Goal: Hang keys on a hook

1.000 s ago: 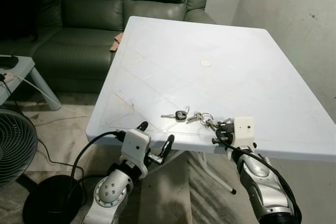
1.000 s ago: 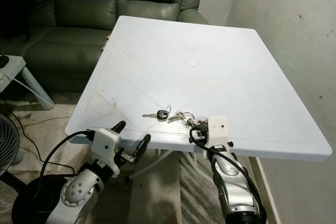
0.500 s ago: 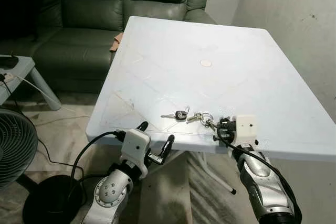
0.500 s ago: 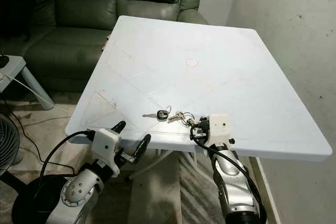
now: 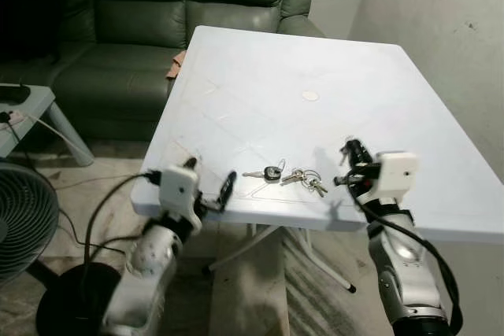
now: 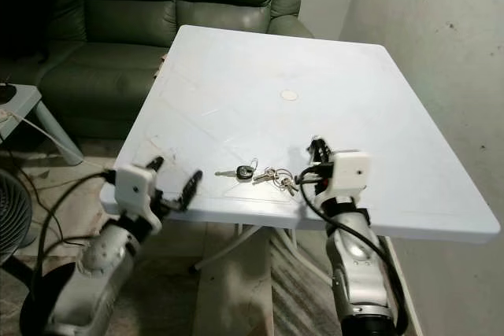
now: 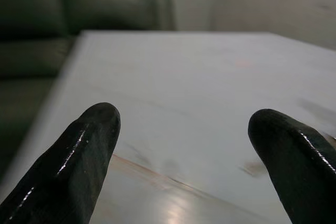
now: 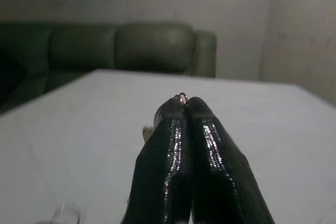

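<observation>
Though half hidden, ring (image 8: 181, 96) by fingertips (image 8: 169, 116)

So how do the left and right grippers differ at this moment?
The left gripper has its fingers spread wide apart, while the right gripper has its fingers pressed together. The left gripper sits at the table's near left edge, well to the left of the keys. The right gripper is raised over the tabletop just to the right of them. Both point across the table toward the sofa.
</observation>
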Available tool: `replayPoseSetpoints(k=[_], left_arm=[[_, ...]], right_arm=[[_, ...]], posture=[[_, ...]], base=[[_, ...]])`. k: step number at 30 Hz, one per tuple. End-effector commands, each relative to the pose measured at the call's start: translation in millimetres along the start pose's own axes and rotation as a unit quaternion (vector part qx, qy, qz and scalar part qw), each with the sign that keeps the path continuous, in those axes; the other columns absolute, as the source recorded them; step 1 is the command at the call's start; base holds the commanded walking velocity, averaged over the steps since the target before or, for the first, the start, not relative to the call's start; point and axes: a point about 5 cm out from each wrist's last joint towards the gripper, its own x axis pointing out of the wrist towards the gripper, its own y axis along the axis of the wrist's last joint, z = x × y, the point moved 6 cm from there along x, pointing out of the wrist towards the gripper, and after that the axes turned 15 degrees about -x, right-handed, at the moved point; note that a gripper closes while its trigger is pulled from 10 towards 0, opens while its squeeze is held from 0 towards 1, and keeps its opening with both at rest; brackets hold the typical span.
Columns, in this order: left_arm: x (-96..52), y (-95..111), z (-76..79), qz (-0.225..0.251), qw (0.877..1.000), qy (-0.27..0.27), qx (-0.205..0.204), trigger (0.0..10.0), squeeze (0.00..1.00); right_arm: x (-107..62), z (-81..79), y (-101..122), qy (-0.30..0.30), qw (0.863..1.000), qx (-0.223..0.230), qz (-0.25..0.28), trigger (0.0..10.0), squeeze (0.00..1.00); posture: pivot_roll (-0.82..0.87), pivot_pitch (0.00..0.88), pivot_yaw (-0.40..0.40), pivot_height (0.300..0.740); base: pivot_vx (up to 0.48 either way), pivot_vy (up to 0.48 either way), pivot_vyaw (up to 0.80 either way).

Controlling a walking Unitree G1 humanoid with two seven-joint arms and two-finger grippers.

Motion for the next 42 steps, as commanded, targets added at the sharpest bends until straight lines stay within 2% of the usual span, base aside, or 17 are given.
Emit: replayPoseSetpoints(k=[1, 5, 6, 11, 13, 14, 15, 18, 20, 27, 29, 37, 42], left_arm=[[1.5, 7, -11.9, 0.011, 1.0, 0.017, -0.004, 10.0, 0.0], [2.1, 13, -21.9, 0.024, 0.999, 0.03, -0.016, 10.0, 0.0], [1.0, 15, -27.4, 0.034, 0.998, 0.038, -0.036, 10.0, 0.0], [-2.4, 13, -34.9, 0.042, 0.996, 0.053, -0.052, 10.0, 0.0], [-6.4, 10, -41.5, 0.045, 0.996, 0.066, -0.042, 10.0, 0.0], [-9.9, 3, -49.9, 0.033, 0.995, 0.085, -0.033, 10.0, 0.0], [-12.5, -1, -56.9, 0.026, 0.994, 0.1, -0.043, 10.0, 0.0], [-12.6, 0, -60.3, 0.027, 0.993, 0.103, -0.041, 10.0, 0.0], [-9.0, 8, -66.0, 0.038, 0.993, 0.107, -0.031, 10.0, 0.0], [-0.7, 24, -69.2, 0.06, 0.993, 0.098, -0.011, 10.0, 0.0], [0.4, 26, -69.9, 0.064, 0.993, 0.099, -0.017, 10.0, 0.0], [5.6, 30, -68.6, 0.074, 0.992, 0.099, -0.018, 10.0, 0.0], [8.0, 28, -65.9, 0.075, 0.992, 0.095, -0.039, 10.0, 0.0]], right_arm=[[-0.9, 11.1, 13, -0.02, 0.999, 0.009, 0.029, 10.0, 0.0], [-5.6, 12.8, 18, -0.021, 0.999, 0.011, 0.046, 10.0, 0.0], [-11.1, 12.4, 14, -0.017, 0.999, 0.012, 0.042, 10.0, 0.0], [-19.2, 10.1, 2, -0.007, 1.0, 0.006, 0.023, 10.0, 0.0], [-22.2, 9.3, -7, -0.009, 1.0, -0.015, 0.004, 10.0, 0.0], [-22.4, 7.6, -18, -0.01, 0.999, -0.029, -0.028, 10.0, 0.0], [-21.3, 7.4, -22, -0.015, 0.999, -0.036, -0.038, 10.0, 0.0], [-19.5, 5.4, -21, -0.013, 0.999, -0.034, -0.038, 10.0, 0.0], [-15.3, 3.2, -17, -0.01, 0.999, -0.034, -0.031, 10.0, 0.0], [-9.3, 4.5, -14, -0.015, 0.999, -0.029, -0.027, 10.0, 0.0], [-8.3, 6.7, -17, -0.023, 0.999, -0.014, -0.035, 10.0, 0.0], [-7.0, 4.7, -16, -0.022, 0.999, -0.013, -0.033, 10.0, 0.0], [-6.5, 2.1, -16, -0.018, 0.999, -0.014, -0.033, 10.0, 0.0]], posture=[[0.02, 0.0, -0.028, 0.74], [0.02, 0.0, -0.024, 0.74], [0.02, 0.0, -0.024, 0.74], [0.01, 0.0, -0.023, 0.74], [0.01, 0.0, -0.023, 0.74], [0.01, 0.0, -0.014, 0.74], [0.0, 0.0, -0.011, 0.74], [0.01, 0.0, -0.01, 0.74], [0.01, 0.0, -0.01, 0.74], [0.0, 0.0, -0.008, 0.74], [0.0, 0.0, -0.006, 0.74], [0.0, 0.0, -0.006, 0.74], [0.0, 0.0, -0.007, 0.74]], base=[[0.0, 0.0, 0.0], [0.0, 0.0, 0.0], [0.0, 0.0, 0.0], [0.0, 0.0, 0.0], [0.0, 0.0, 0.0], [0.0, 0.0, 0.0], [0.0, 0.0, 0.0], [0.0, 0.0, 0.0], [0.0, 0.0, 0.0], [0.0, 0.0, -0.35], [0.0, 0.0, -0.76], [0.0, 0.0, -0.75], [0.0, 0.0, -0.75]])
